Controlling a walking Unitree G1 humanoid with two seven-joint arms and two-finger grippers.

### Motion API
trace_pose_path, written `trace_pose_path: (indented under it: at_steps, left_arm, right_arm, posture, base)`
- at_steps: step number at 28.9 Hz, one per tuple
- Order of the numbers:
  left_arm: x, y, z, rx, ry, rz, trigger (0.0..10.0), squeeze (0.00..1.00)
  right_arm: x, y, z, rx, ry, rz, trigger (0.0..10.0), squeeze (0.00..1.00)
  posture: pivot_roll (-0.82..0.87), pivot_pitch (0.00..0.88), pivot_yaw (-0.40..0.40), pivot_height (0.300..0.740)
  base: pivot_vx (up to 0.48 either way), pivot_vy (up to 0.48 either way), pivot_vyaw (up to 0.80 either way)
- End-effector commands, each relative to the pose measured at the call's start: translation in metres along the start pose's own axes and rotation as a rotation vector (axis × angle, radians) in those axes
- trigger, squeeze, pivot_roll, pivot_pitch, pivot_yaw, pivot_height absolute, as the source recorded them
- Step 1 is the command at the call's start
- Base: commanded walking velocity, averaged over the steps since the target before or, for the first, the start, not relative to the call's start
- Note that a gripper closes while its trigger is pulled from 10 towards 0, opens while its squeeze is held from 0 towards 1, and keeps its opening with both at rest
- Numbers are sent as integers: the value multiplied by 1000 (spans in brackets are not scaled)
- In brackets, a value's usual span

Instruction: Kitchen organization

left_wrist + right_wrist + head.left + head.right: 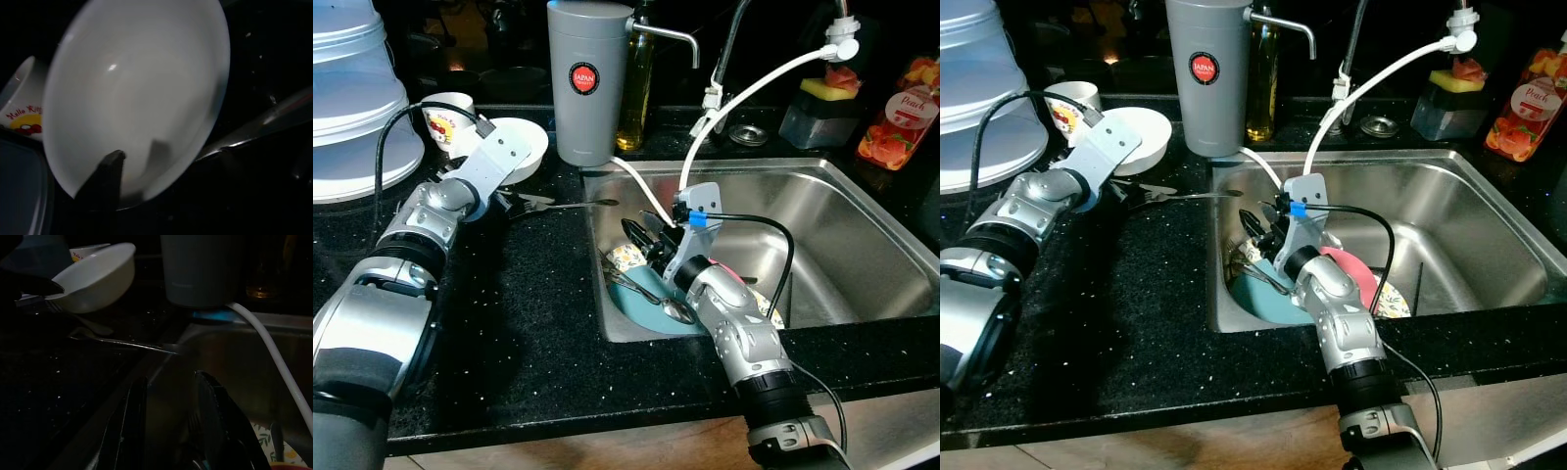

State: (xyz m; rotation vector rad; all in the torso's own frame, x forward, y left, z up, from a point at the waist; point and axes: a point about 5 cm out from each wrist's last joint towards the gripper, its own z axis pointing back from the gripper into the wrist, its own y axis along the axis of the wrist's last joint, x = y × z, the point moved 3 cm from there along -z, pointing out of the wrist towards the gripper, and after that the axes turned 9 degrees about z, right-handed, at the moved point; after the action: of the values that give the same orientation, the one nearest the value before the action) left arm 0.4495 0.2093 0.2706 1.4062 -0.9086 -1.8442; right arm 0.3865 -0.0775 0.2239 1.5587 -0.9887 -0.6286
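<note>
A white bowl [527,145] sits tilted on the black counter, its rim raised on the side away from my left gripper [497,192]. That gripper is open at the bowl's near rim, with one black finger [110,181] lying over the inside edge. My right gripper [644,235] hangs open inside the steel sink [862,225], with nothing between its fingers [215,426]. Below it lie a teal plate [641,305], a spoon [658,299], a patterned dish [626,257] and a pink plate [1351,274].
A fork [563,206] lies on the counter between the bowl and the sink. A cartoon mug [445,117] and stacked plastic containers [352,98] stand at the left. Behind are a grey canister [587,83], an oil bottle [636,93], a white hose [744,103], a sponge holder [822,108] and a peach bottle [901,113].
</note>
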Motion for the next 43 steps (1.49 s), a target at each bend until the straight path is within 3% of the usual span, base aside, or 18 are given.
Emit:
trace_pose_path:
  at_steps: [1,11,15,17,22,28,33,36,39,43]
  left_arm:
    - [-5,-9,3,-37,-6,-8,0,0]
    - [-7,-3,3,-11,-4,-68,0,0]
    - [-9,8,3,33,9,-89,0,0]
    - [-7,21,3,82,4,-111,0,0]
    - [3,27,2,104,-66,-116,0,0]
    - [13,18,1,59,-158,-136,0,0]
    - [23,-1,5,-72,-320,-185,0,0]
    - [25,-3,6,-88,-347,-185,0,0]
    - [28,-5,15,-187,-514,-210,0,0]
    - [25,0,20,-219,-563,-223,0,0]
  right_arm:
    - [1,-1,1,-3,-3,-20,10000,0]
    - [3,-1,0,-1,-18,-35,10000,0]
    - [5,-1,0,-1,-23,-39,10000,0]
    - [6,-1,0,1,-31,-44,10000,0]
    - [8,1,-2,6,-42,-53,10000,0]
    - [8,2,-4,9,-40,-54,10000,0]
    - [10,3,-5,3,-32,-55,10000,0]
    - [10,3,-5,3,-32,-56,10000,0]
    - [13,4,-5,6,-35,-65,10000,0]
    - [15,5,-5,9,-39,-73,10000,0]
  posture:
    - [58,172,-13,740]
    - [59,171,-12,740]
    - [60,168,-12,740]
    - [62,165,-11,740]
    - [69,156,-15,740]
    - [71,151,-16,740]
    - [69,143,-16,740]
    - [69,143,-16,740]
    - [68,140,-14,740]
    - [67,138,-14,740]
  base:
    - [0,0,0]
    - [0,0,0]
    - [0,0,0]
    - [0,0,0]
    - [0,0,0]
    - [0,0,0]
    - [0,0,0]
    - [0,0,0]
    - [0,0,0]
    - [0,0,0]
